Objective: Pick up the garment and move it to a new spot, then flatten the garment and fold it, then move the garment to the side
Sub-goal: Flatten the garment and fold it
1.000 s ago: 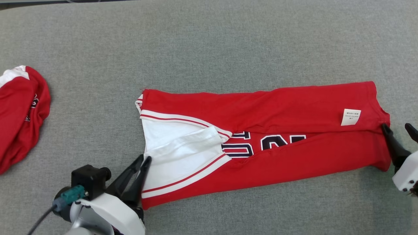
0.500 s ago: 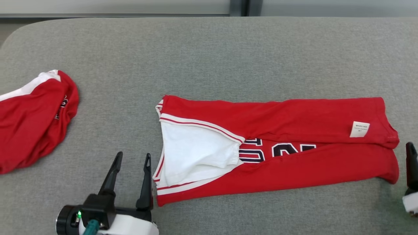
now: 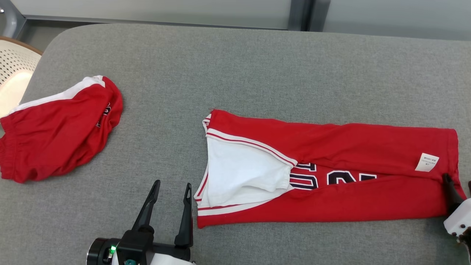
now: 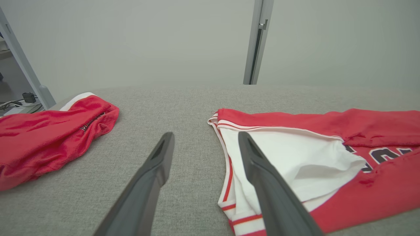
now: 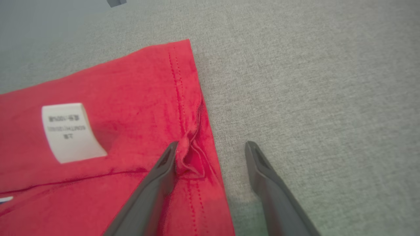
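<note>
The garment (image 3: 331,147) is a red jersey with white trim and dark letters, folded lengthwise into a long strip on the grey table (image 3: 235,66). Its white-lined end (image 4: 295,154) faces my left gripper (image 3: 173,183), which stands open just left of it, holding nothing. In the left wrist view that gripper (image 4: 206,134) has its right finger over the striped edge. At the strip's far right end my right gripper (image 3: 459,180) is open. Seen from the right wrist, it (image 5: 212,144) straddles the stitched hem (image 5: 183,98), one finger over red cloth and one over bare table. A white label (image 5: 69,131) lies nearby.
Another red and white garment (image 3: 55,140) lies bunched at the table's left edge. A pale perforated basket (image 3: 14,70) stands past the rounded left corner. A wall and a grey post (image 4: 257,39) rise behind the table. Bare table runs along the back.
The head camera has tilted and turned, shifting the whole picture. My left gripper has opened, let go of the white-lined end and drawn back. The right gripper's jaws are still open at the hem.
</note>
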